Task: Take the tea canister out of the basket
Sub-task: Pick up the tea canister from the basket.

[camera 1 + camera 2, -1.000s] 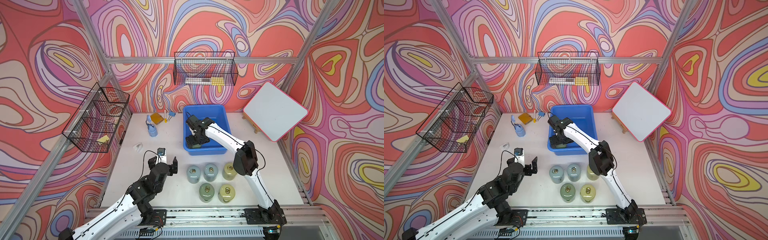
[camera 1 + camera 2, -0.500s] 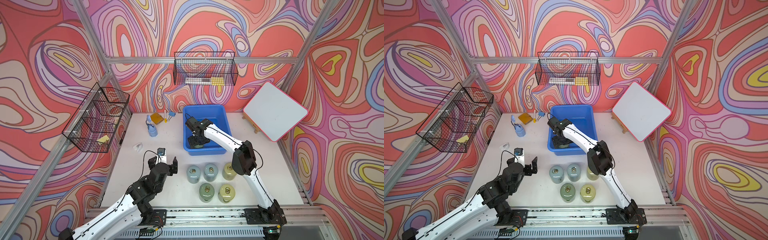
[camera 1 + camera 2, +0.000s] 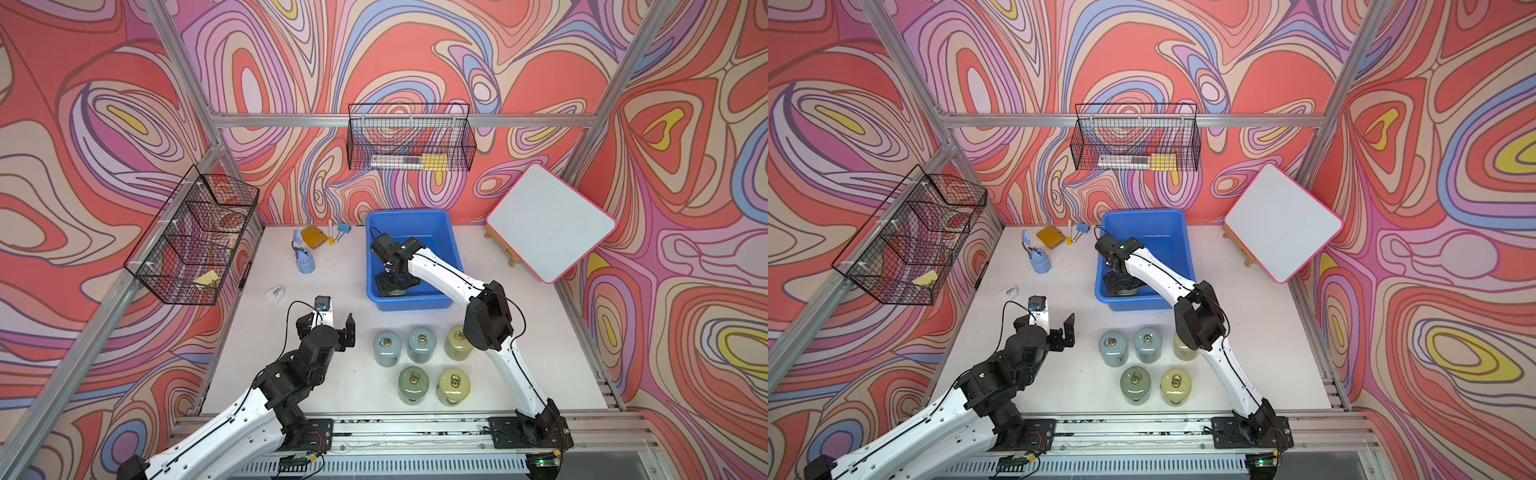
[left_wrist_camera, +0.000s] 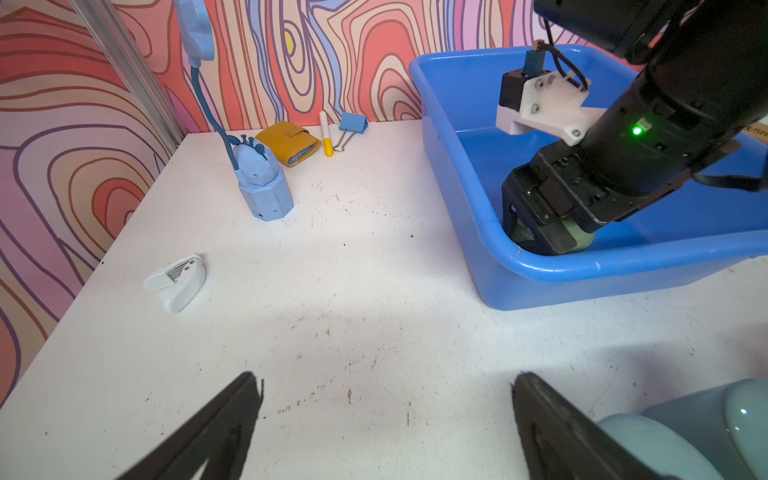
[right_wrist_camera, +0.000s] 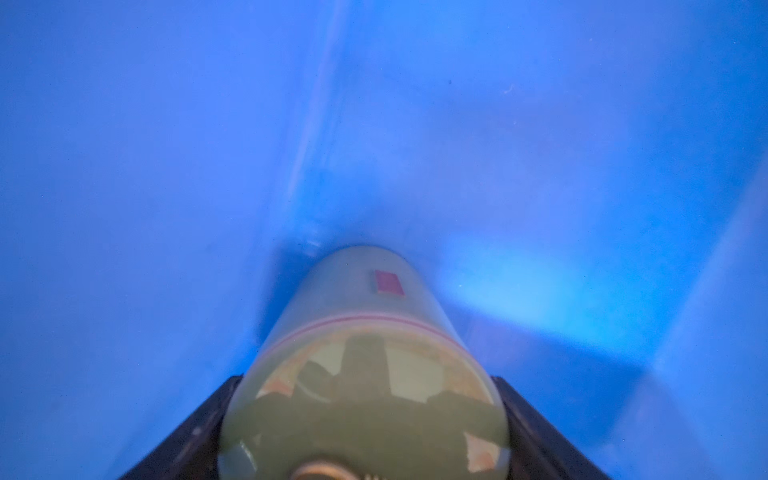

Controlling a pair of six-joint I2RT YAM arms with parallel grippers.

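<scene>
My right wrist view shows the right gripper [image 5: 365, 380] closed against both sides of the tea canister [image 5: 361, 316], in the near left corner of the basket [image 3: 409, 215]. In both top views the arm covers that grip. The left gripper [image 4: 384, 376] hangs wide open, holding nothing, over the tabletop [image 4: 332, 291].

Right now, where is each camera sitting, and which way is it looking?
Top views: high above the front, looking down at the table; the left hand and right hand show.
Left wrist: behind the open left hand, looking across the table at the tub; its fingers show.
Right wrist: inside the tub, facing the canister; the right hand grips it.
Shared: both top views and the left wrist view show the right hand in the tub.
</scene>
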